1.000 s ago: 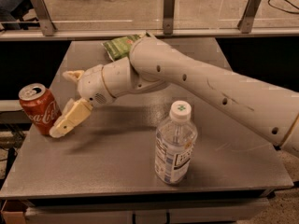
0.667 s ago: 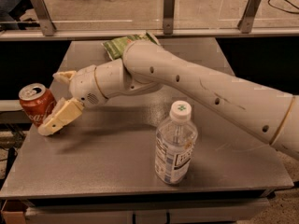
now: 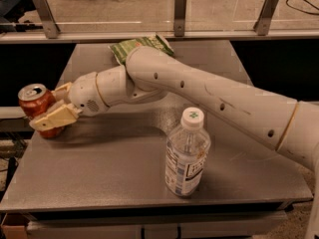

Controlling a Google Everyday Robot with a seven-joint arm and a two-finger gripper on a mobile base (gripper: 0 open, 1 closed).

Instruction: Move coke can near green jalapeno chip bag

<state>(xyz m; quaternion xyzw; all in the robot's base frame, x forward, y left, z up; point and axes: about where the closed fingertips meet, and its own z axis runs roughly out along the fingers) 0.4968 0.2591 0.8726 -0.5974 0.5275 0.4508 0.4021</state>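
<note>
The coke can (image 3: 34,101), red with a silver top, stands upright at the table's left edge. My gripper (image 3: 45,108) has reached it from the right. It is open, with the near finger (image 3: 52,118) across the can's lower front and the far finger (image 3: 63,89) behind the can. The can sits between the two fingers. The green jalapeno chip bag (image 3: 132,46) lies flat at the back middle of the table, partly hidden by my arm (image 3: 199,96). It lies well apart from the can.
A clear water bottle (image 3: 187,156) with a white cap stands upright front centre of the grey table (image 3: 99,183), in front of my arm. A rail with metal posts (image 3: 180,14) runs behind the table. The can is close to the left drop-off.
My gripper has moved left, from just right of the can to around it. The can still stands upright. The bottle and the bag have not moved.
</note>
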